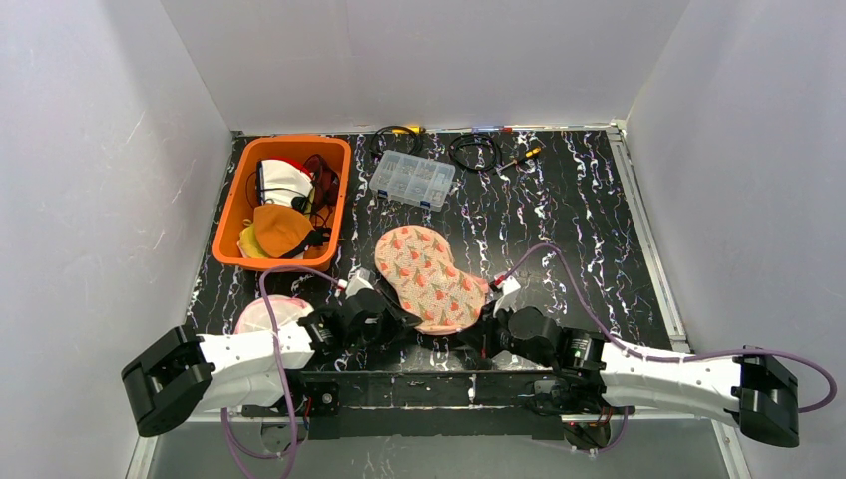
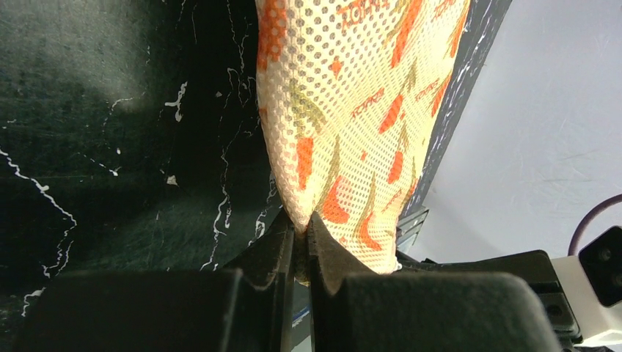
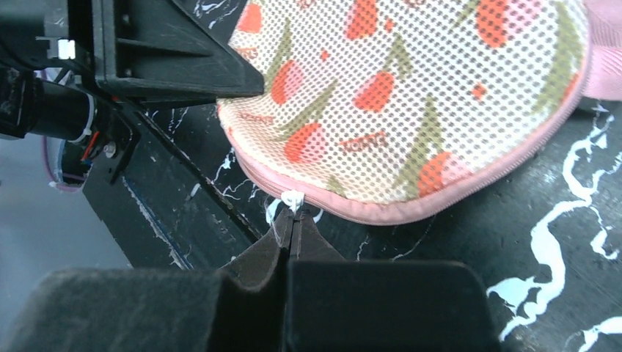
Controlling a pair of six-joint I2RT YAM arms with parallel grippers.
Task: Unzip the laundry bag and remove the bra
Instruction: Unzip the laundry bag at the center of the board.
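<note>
Mesh is all the laundry bag amounts to: soft, light and floppy, lying mid-bench, lower centre of the overhead view. I'd expect it to bunch and drag if pulled unanchored. The left hand is clenched on a fold of the bag's edge. The right hand is pinched on the small white zip pull, the right spot to take, though tiny and easy to slip off. The bra is out of sight.
</note>
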